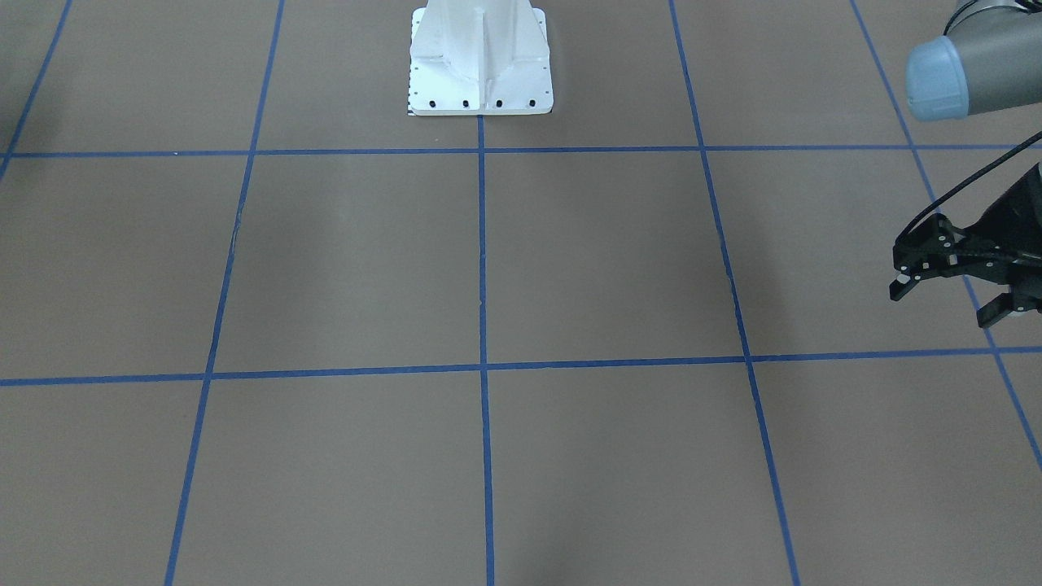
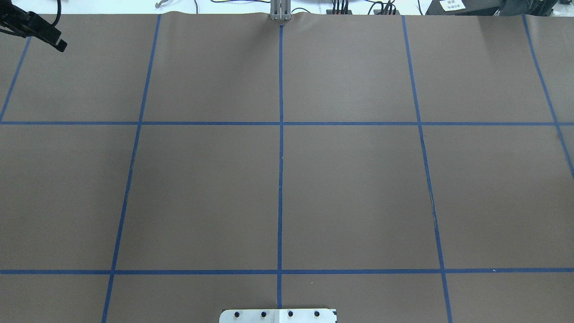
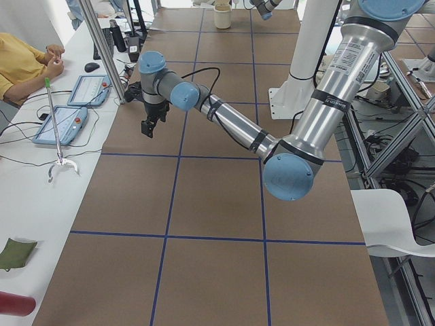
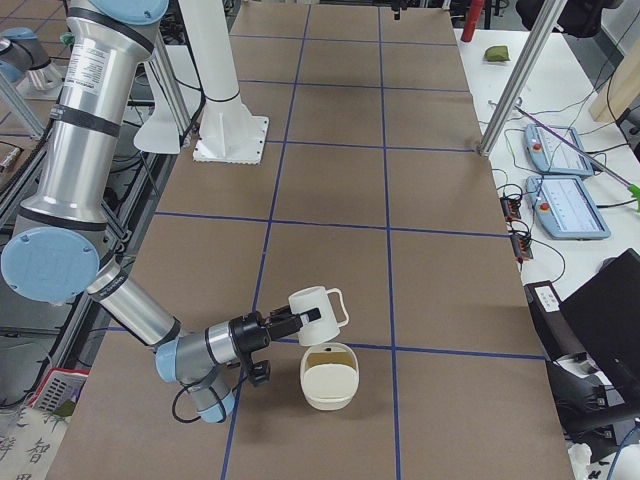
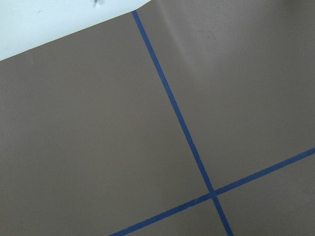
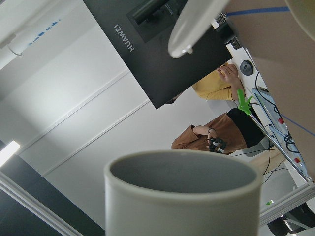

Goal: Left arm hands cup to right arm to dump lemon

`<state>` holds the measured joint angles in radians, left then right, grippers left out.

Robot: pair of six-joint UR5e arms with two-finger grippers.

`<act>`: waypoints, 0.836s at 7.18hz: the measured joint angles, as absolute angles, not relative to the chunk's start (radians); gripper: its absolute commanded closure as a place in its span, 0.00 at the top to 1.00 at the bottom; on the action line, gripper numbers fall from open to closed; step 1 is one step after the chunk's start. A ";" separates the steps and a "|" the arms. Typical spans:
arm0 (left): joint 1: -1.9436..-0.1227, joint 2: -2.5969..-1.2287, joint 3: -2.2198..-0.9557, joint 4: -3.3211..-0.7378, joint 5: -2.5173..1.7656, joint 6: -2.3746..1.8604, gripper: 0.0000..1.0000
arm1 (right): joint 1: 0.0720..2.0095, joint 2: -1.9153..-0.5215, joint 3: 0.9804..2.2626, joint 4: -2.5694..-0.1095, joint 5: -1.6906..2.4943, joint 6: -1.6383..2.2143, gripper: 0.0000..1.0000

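Note:
In the exterior right view the white cup (image 4: pixel 318 312) hangs tilted at the end of my right gripper (image 4: pixel 285 325), just above a cream handled basket (image 4: pixel 328 385). I cannot tell from that view whether the right gripper is open or shut. The right wrist view shows the cup's rim and grey inside (image 6: pixel 182 179) close up, with no fingers visible. The lemon is not clearly seen; the basket's inside looks dark yellowish. My left gripper (image 1: pixel 944 303) hovers open and empty over the table's far left corner, also visible as the left gripper (image 2: pixel 33 29) and the left gripper (image 3: pixel 148 125).
Brown table with a blue tape grid. The white robot pedestal (image 1: pixel 480 57) stands at the table's back middle. A side desk holds teach pendants (image 4: pixel 565 205) and a dark monitor (image 4: pixel 590 330). A metal post (image 4: pixel 520 80) rises at the table edge. A seated person (image 3: pixel 24 61) is beside the desk.

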<state>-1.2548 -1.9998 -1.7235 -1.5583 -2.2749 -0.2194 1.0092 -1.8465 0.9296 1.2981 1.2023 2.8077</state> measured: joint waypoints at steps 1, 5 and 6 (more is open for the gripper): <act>-1.255 -2.000 -1.723 -1.558 -2.275 -0.219 1.00 | 1.009 -1.845 0.930 1.299 1.200 2.843 0.00; -1.255 -1.999 -1.725 -1.559 -2.275 -0.218 1.00 | 1.011 -1.846 0.930 1.304 1.164 2.995 0.00; -1.255 -1.997 -1.726 -1.559 -2.275 -0.218 1.00 | 1.011 -1.846 0.930 1.304 1.160 3.004 0.00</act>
<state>-1.2548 -1.9971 -1.7265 -1.5585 -2.2749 -0.2178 1.0105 -1.8463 0.9296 1.3038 1.1598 3.0038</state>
